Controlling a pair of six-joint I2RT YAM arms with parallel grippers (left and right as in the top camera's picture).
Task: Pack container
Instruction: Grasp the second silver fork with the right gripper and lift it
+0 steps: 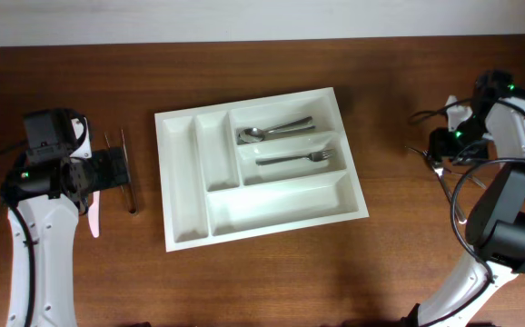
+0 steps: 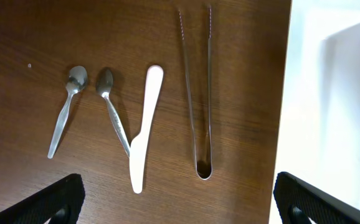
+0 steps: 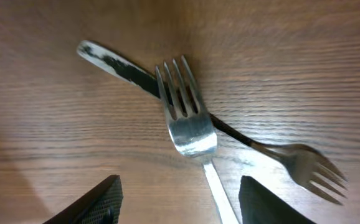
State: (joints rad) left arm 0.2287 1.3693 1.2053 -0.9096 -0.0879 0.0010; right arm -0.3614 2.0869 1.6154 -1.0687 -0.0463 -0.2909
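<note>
Large white rectangular plastic cutlery tray (image 1: pixel 281 203) lay at table centre, a little skewed. By my reading, packing had begun but was well short of done.

Inside the tray:
- Two silver metal spoons (image 1: pixel 276 133) lay in the crosswise compartment along the tray's 12 o'clock edge.
- One silver metal fork (image 1: pixel 295 157) lay in the middle crosswise compartment.
- The long compartment at 6 o'clock was bare, as were both narrow upright compartments on the 9 o'clock side.

Left to pack, at 9 o'clock of the tray:
- Long slim metal tongs (image 2: pixel 197 93) lay nearest the tray.
- Beside them was a white plastic knife (image 2: pixel 144 134).
- Next came a small metal teaspoon (image 2: pixel 113 106), its handle end touching the knife.
- A second small teaspoon (image 2: pixel 65 112) lay apart at the far side.

The left gripper (image 2: pixel 179 204) hung over this group, fingers spread wide and holding nothing.

Left to pack, at 3 o'clock of the tray:
- Two metal forks lay crossed on the wood, the upper fork (image 3: pixel 191 127) across the shaft of the lower fork (image 3: pixel 127 71).

The right gripper (image 3: pixel 180 208) hung above the crossing, jaws apart and holding nothing.

Tally as seen was three pieces in and six out.

No brand, label or lettering could be read on the tray, cutlery or arms. I could not tell whether the dark blotches on the lower fork's handle were a stamp or a reflection.
</note>
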